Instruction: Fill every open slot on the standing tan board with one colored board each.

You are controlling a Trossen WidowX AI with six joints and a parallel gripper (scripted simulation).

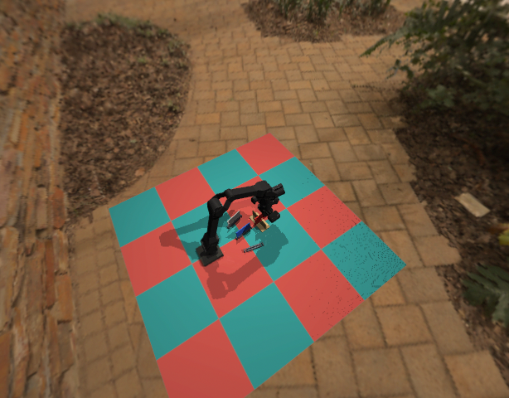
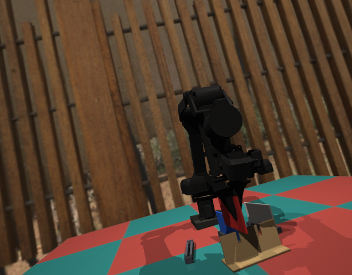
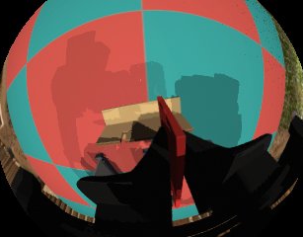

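My gripper is shut on a red board and holds it upright and crosswise over the standing tan board. The red board's lower edge is at the tan board's top edge, near its left end in the exterior view. I cannot tell how deep it sits in a slot. A blue board and a grey board stand in holders beyond the tan board, toward the arm base.
An empty dark holder lies on the checkered red and teal mat beside the tan board. The arm's base stands close behind the boards. Brick paving and soil surround the mat.
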